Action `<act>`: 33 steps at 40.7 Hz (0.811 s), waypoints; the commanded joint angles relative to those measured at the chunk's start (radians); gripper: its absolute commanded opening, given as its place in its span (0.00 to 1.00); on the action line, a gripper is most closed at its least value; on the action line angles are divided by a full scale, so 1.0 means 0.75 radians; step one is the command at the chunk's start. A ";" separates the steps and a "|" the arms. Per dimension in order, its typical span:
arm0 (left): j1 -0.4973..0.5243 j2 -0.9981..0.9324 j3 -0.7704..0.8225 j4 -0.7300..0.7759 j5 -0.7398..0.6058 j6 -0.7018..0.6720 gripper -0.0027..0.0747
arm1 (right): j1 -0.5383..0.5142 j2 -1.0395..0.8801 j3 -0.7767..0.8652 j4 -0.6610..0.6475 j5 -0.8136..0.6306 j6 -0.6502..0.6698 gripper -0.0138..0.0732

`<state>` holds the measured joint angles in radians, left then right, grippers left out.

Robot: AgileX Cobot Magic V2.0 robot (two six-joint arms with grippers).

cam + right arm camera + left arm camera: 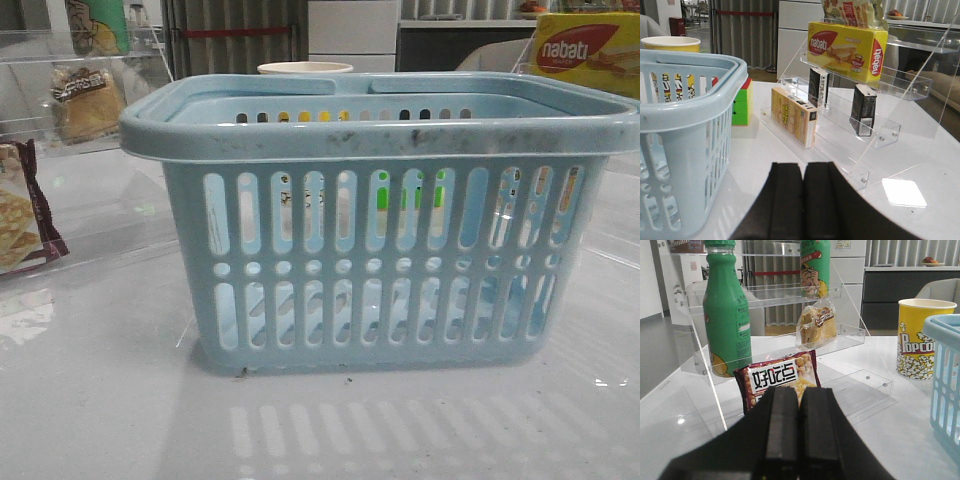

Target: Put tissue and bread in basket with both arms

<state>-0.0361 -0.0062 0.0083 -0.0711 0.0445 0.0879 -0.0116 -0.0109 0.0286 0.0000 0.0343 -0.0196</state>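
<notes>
Risk at this stage, judged from the layout: either arm could clip the clear acrylic tiered shelf (850, 335) while reaching in, toppling neighbours such as the tall green plastic bottle (726, 315). Left gripper (790, 435) and right gripper (802, 200) both show fingers pressed together, holding nothing. Golden-brown wrapped bread (816, 325) sits on the left shelf's middle tier; black tissue pack (863, 110) stands on the right shelf. Light-blue slotted plastic basket (380, 270) stands between them.
</notes>
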 commanded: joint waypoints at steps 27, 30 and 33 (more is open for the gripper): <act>0.001 -0.022 -0.046 -0.004 -0.161 -0.006 0.15 | -0.005 -0.024 -0.039 0.000 -0.121 -0.007 0.22; 0.001 -0.022 -0.101 -0.004 -0.151 -0.006 0.15 | -0.005 -0.024 -0.099 0.000 -0.107 -0.007 0.22; 0.001 -0.018 -0.173 -0.004 -0.144 -0.006 0.15 | -0.005 -0.022 -0.173 0.000 -0.073 -0.007 0.22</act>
<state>-0.0361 -0.0062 -0.0375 -0.0711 0.0293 0.0879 -0.0116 -0.0109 -0.0085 0.0000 0.0518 -0.0196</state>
